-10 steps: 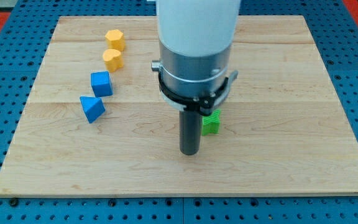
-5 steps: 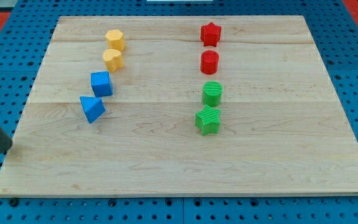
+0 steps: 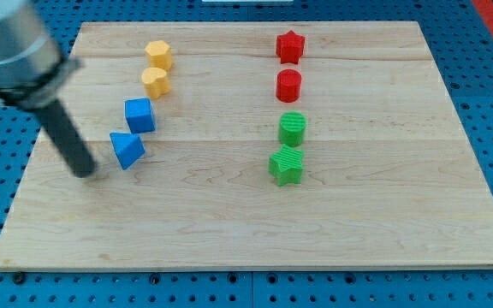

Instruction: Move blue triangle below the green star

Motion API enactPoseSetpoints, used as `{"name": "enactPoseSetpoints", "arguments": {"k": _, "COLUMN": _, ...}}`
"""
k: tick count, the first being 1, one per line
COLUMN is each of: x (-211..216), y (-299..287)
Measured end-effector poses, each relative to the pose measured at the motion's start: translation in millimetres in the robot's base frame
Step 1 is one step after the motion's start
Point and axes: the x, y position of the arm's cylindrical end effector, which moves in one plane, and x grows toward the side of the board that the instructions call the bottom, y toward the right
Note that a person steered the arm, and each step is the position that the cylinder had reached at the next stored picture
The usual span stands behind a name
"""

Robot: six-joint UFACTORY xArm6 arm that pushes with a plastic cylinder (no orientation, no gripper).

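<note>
Tip [image 3: 84, 171] down on worktop [image 3: 383, 231], just left of blue triangle [image 3: 127, 149]. Green star [image 3: 286, 166] well right of it. No pincer fitted, so no state to tell. Best pushed rightward and slightly toward view's bottom, ending beneath star, without clipping blue cube [image 3: 139, 115].

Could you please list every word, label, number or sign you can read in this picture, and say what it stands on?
None: no readable text anywhere.
The wooden board is bare wood.
The blue triangle, the green star and the other coloured blocks carry no marks.
The rod, with my tip just left of the blue triangle, shows no label; its upper part is motion-blurred.
</note>
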Motion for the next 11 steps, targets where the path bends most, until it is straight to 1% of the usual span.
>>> {"name": "enactPoseSetpoints", "arguments": {"k": 1, "x": 18.1, "y": 60.5}}
{"name": "enactPoseSetpoints", "arguments": {"k": 2, "x": 23.6, "y": 79.3}}
{"name": "enactPoseSetpoints", "arguments": {"k": 3, "x": -0.2, "y": -22.5}}
{"name": "enactPoseSetpoints", "arguments": {"k": 4, "x": -38.6, "y": -37.8}}
{"name": "enactPoseSetpoints", "arguments": {"k": 5, "x": -22.6, "y": 72.9}}
{"name": "enactPoseSetpoints", "arguments": {"k": 6, "x": -20.3, "y": 114.8}}
{"name": "enactPoseSetpoints", "arguments": {"k": 7, "x": -54.2, "y": 86.6}}
{"name": "enactPoseSetpoints", "arguments": {"k": 8, "x": -47.2, "y": 131.8}}
{"name": "enactPoseSetpoints", "arguments": {"k": 9, "x": -2.5, "y": 151.8}}
{"name": "enactPoseSetpoints", "arguments": {"k": 10, "x": 35.3, "y": 159.3}}
{"name": "enactPoseSetpoints", "arguments": {"k": 11, "x": 44.7, "y": 180.8}}
